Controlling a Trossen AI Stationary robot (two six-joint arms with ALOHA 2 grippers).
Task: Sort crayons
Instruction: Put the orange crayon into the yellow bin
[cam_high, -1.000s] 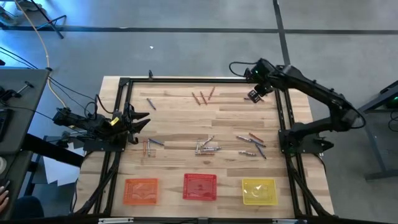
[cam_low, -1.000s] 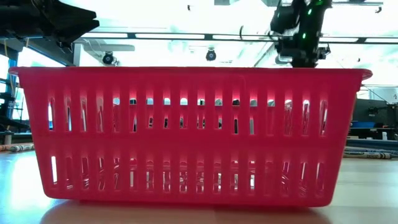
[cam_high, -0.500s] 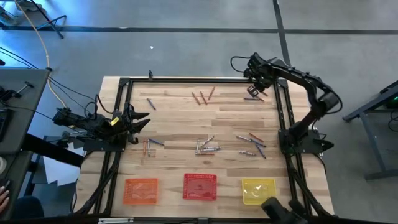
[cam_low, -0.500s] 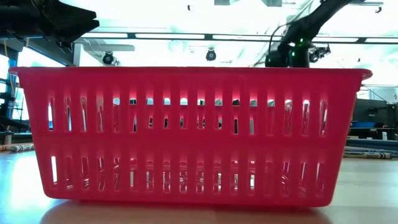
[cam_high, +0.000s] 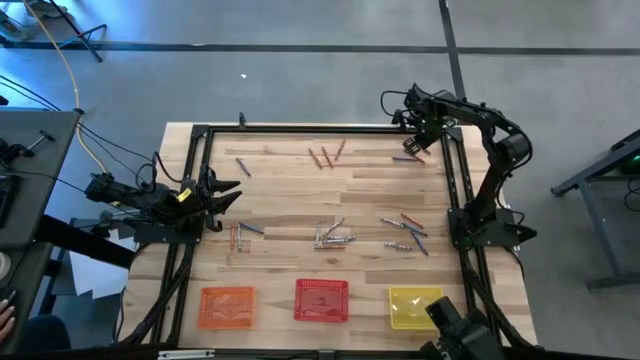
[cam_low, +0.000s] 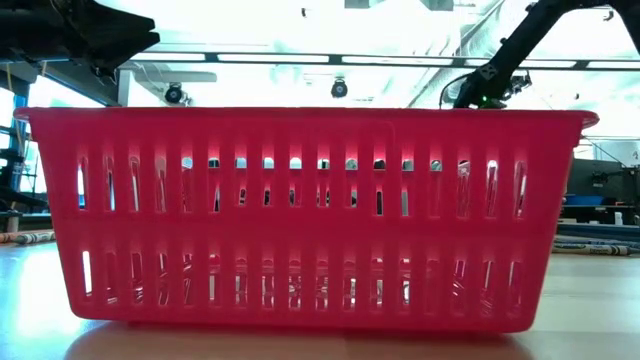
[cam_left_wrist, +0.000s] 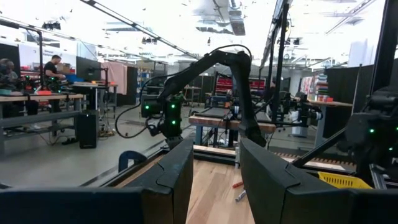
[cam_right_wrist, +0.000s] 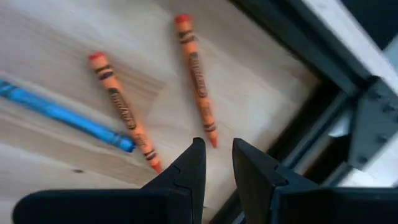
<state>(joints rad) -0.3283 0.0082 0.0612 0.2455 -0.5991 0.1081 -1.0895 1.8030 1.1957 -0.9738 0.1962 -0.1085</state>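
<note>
Folded back toward the upper right, the right gripper (cam_right_wrist: 216, 163) is held slightly parted, empty, over orange crayons (cam_right_wrist: 196, 74), so sorting is judged barely begun; the left gripper (cam_left_wrist: 214, 163) waits parted at the left edge.

Counts from my remote station

I count three mesh baskets along the worktop's (cam_high: 300, 170) near edge: one orange basket (cam_high: 227, 306), one red basket (cam_high: 321, 300), one yellow basket (cam_high: 412, 307). I see two arms, so two claws: left claw (cam_high: 228, 192), right claw (cam_high: 412, 146). Crayons (cam_high: 325, 155) lie in several loose clusters; up close I make out two orange crayons (cam_right_wrist: 124, 112) and one blue crayon (cam_right_wrist: 68, 117).
</note>
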